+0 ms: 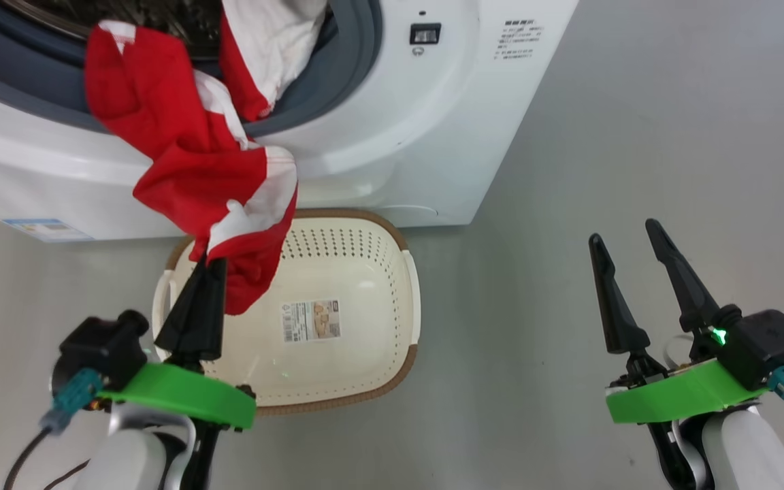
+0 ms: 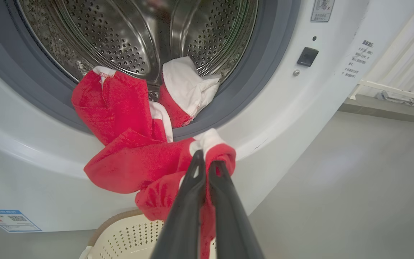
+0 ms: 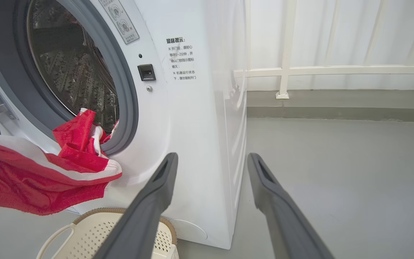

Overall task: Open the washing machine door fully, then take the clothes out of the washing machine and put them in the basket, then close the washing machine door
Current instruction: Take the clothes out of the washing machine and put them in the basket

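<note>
On floor (image 1: 569,170), before washing machine (image 1: 405,136): basket (image 1: 365,258). From drum (image 2: 120,36) down to left gripper (image 1: 209,264), above basket: clothes (image 1: 188,156). Well to right: right gripper (image 1: 623,233).

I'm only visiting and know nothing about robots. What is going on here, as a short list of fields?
left gripper: shut on the clothes, above the basket
right gripper: open, holding nothing
clothes: red and white, hanging out over the grey ring of the washing machine
basket: in front of the washing machine, nothing lying in it yet
washing machine: opening uncovered
</note>
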